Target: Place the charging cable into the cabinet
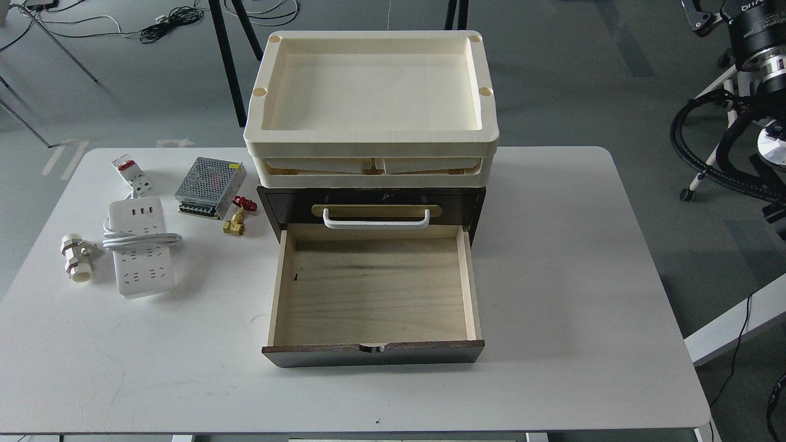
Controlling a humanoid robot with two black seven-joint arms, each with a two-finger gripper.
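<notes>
White charging cable point(142, 245): flat socket strip, cord looped across middle; neither hand visible.

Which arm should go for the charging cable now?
Left, probably. The charging cable lies on the table's left side, left of the cabinet's open drawer. Neither tool is in view, so this rests on position alone.

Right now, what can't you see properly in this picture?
- Head view: my grippers are out of frame.
- Upper drawer of the cabinet: shut, so its inside is hidden.
- Lower tray: the top tray covers it.
- Charging cable: its plug cannot be made out.
- Breaker and power supply: labels too small to read.
</notes>
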